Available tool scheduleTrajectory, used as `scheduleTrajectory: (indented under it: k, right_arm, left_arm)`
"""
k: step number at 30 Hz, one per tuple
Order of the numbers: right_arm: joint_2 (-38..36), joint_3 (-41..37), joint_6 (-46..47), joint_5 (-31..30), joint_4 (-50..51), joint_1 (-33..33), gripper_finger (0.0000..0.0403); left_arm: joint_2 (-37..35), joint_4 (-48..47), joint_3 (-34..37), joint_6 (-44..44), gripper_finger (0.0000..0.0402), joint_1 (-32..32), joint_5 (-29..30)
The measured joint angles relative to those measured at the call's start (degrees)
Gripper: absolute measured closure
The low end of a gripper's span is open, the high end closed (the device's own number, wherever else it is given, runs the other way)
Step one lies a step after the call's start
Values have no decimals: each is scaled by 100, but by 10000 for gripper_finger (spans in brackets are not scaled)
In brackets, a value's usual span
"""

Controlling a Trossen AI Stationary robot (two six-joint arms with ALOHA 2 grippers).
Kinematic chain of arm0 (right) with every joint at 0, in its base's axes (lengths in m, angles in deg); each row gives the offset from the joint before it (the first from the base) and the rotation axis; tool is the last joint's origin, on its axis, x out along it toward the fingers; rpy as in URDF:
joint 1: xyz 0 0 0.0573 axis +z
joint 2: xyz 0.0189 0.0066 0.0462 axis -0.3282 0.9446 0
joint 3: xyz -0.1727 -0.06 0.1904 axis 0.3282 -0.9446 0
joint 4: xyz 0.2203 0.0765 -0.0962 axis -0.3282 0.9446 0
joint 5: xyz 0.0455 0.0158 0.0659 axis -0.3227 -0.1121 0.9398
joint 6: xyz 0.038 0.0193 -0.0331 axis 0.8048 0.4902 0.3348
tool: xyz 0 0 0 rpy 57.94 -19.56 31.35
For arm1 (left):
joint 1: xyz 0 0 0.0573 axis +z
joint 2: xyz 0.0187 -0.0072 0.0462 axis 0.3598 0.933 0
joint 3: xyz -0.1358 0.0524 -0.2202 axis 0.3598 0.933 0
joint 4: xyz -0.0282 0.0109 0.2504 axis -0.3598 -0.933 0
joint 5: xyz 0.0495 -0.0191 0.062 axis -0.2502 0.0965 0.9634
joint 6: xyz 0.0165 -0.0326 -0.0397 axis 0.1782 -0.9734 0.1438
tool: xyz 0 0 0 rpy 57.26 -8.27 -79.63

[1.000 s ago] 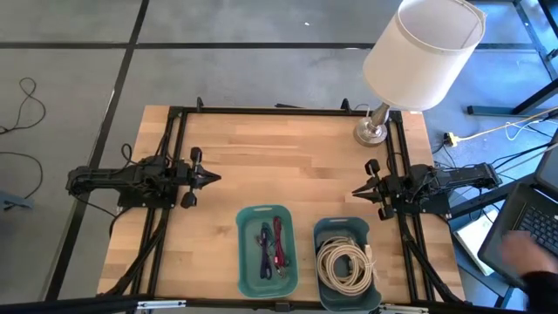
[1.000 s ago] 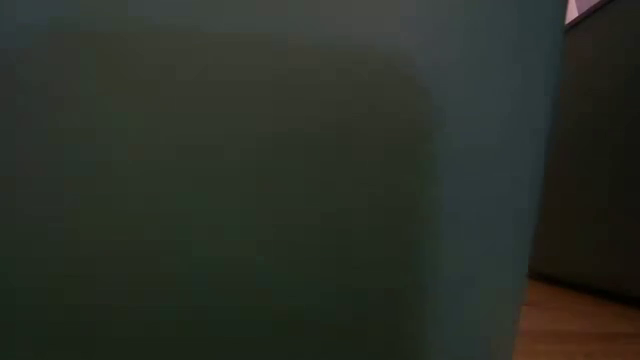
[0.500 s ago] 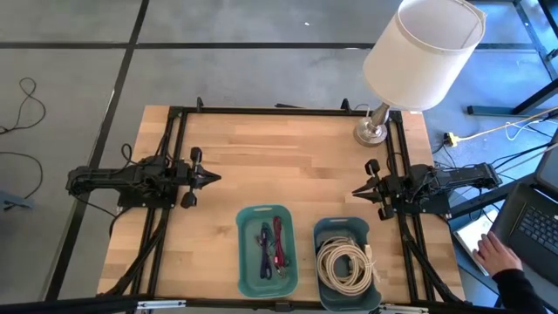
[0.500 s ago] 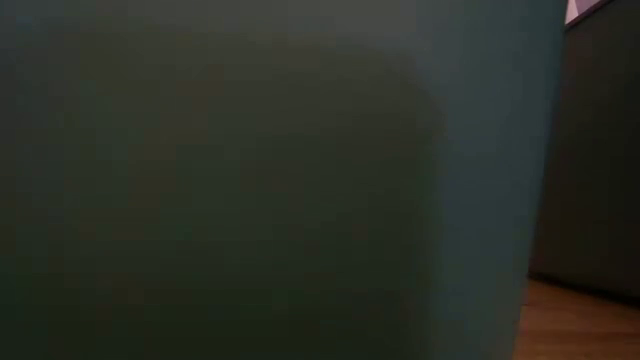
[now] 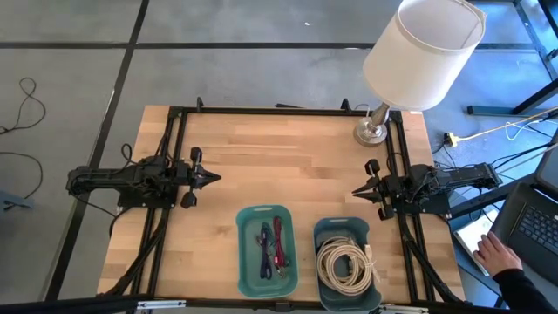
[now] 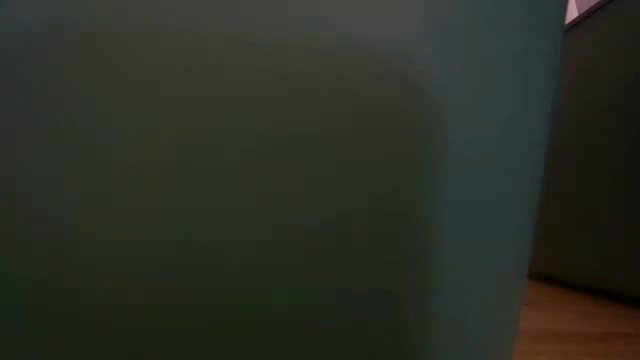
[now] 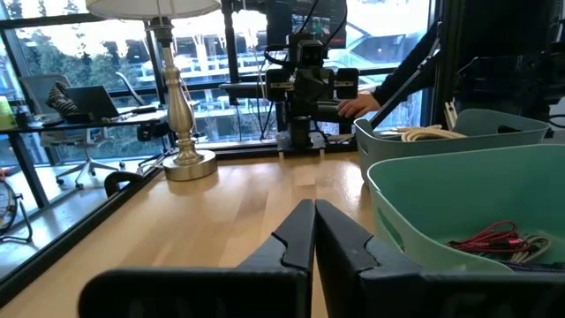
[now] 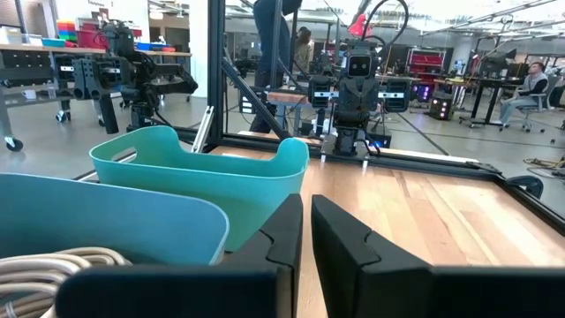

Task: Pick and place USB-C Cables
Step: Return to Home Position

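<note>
Left fingers: the fingers of the left gripper are pressed together with nothing between them; we judge them closed because there is nothing here for them to carry.
Right fingers: the right gripper has its fingers drawn together to a hairline gap, also empty.
Arm posture: both arms lie low and folded at opposite edges of the table, tips pointing inward at one another and well apart from the trays; we read this as a rest pose that leaves the work area free.
Short leads: the short coloured leads lie lengthwise in the left-hand tray; we judge they were sorted there by type.
Coils: the cream-white coils lie wound flat in the right-hand tray, below its rim.
Trays: they stand side by side at the near edge, between the two arms; we cannot tell whether they touch.
Low view: a dark teal wall fills it, probably a tray close against the lens.
Surroundings: the lamp stands at the far right corner, clear of both arms; a person's hand rests by a laptop beyond the right edge, apart from the robot.
Task standing: we see no cable on the bare wood; we judge placement complete.
</note>
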Motion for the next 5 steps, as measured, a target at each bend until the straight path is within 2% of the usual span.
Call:
scheduleTrajectory:
  k: [5]
  right_arm:
    - [0, 0, 0, -1, 2, 0, 371]
  left_arm:
    - [0, -2, 0, -1, 395, 0, 0]
